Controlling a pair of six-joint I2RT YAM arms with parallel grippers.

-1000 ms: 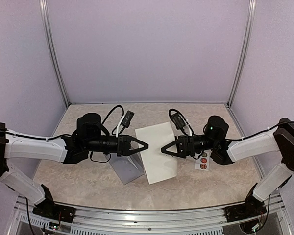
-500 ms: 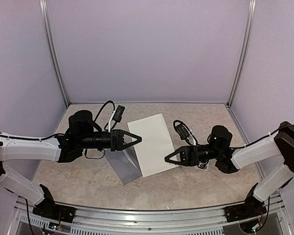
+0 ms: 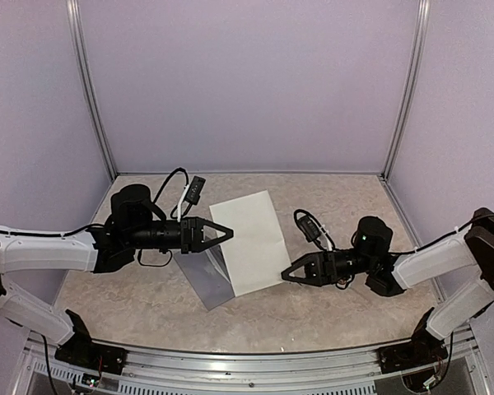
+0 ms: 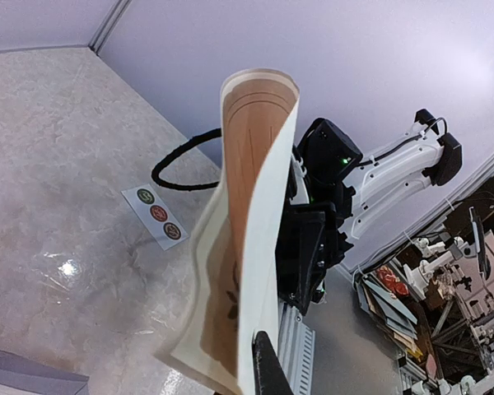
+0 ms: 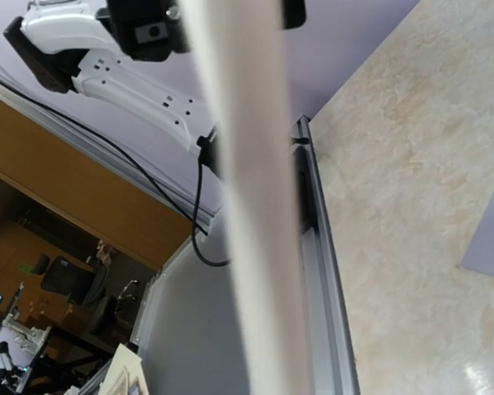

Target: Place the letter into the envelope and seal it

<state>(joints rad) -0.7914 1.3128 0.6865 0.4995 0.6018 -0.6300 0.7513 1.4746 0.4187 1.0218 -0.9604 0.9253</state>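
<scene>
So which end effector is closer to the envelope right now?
Left. The left end effector hangs just above the envelope's far edge, pinching the letter. The right end effector sits off to the envelope's right, at the letter's near corner.

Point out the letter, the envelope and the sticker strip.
letter (image 3: 249, 240), top view, middle of the white sheet.
envelope (image 3: 206, 281), top view, middle of its uncovered grey face.
sticker strip (image 4: 158, 212), left wrist view, on the middle round sticker.
</scene>
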